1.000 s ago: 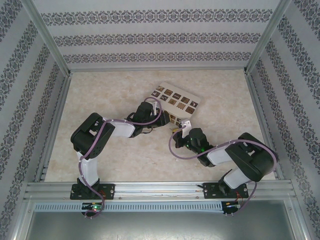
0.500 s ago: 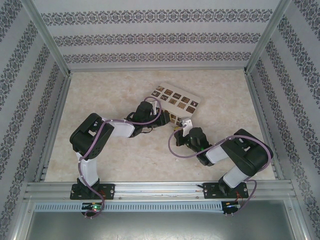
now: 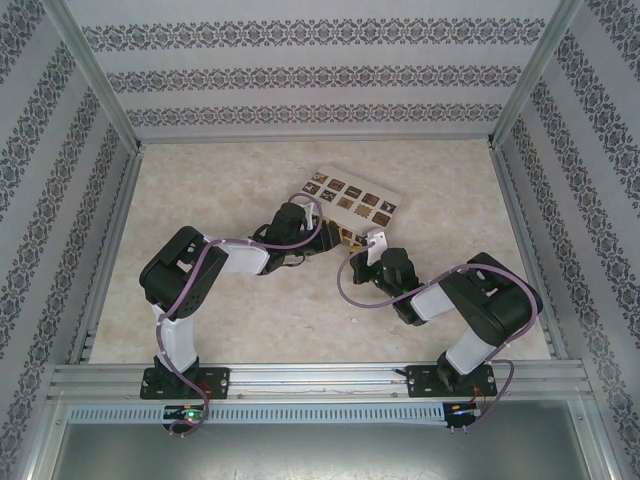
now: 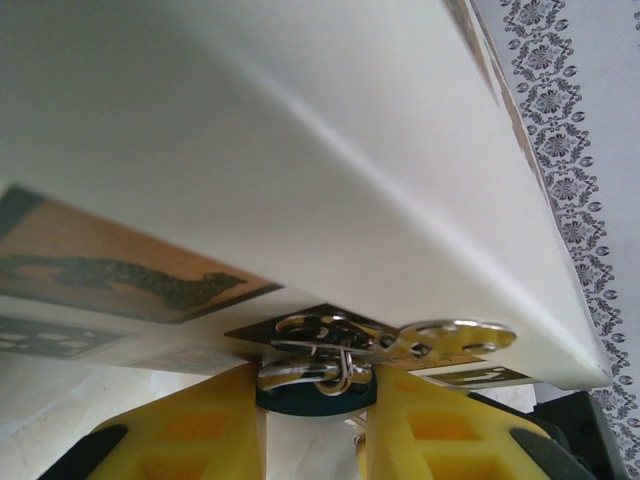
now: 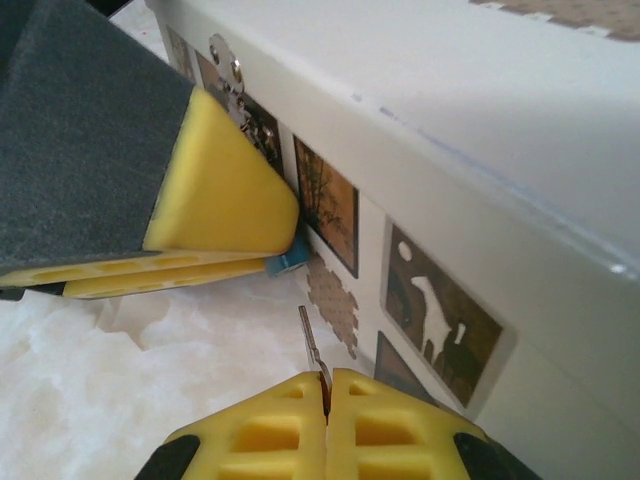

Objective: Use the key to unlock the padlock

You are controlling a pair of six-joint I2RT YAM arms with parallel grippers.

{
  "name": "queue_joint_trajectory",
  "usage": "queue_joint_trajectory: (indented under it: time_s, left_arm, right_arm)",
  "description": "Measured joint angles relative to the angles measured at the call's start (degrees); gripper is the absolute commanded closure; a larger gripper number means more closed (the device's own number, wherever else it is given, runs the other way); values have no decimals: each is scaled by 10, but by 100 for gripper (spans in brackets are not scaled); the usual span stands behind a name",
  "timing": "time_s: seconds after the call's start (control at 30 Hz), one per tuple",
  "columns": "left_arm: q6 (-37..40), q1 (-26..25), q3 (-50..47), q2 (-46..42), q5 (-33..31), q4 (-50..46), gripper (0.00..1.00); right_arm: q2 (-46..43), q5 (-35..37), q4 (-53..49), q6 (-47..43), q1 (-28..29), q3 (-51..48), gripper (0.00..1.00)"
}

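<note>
One key, a thin dark blade, pinched at its base between the closed pads of the right gripper. Its long axis runs in line with the fingers, leaning slightly left in the right wrist view. The tip is aimed at the patterned side of the cream box, just below the padlock and short of it. One padlock, blue-bodied, hanging at the box's metal hasp, clamped between the fingers of the left gripper.

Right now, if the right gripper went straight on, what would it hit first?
Probably the right gripper's key meets the blue padlock in the left gripper, beside the box; depth is unclear.
</note>
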Motion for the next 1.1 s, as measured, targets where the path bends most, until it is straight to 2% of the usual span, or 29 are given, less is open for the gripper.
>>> queue_joint_trajectory:
  time_s: [0.37,1.1]
  left_arm:
    - [-2,0,2,0,3,-4,74]
    - [-2,0,7,-1,3,-7,74]
  right_arm:
    - [42,-25,49,0,-7,0,100]
    - [70,-41,101,1,-23,8,100]
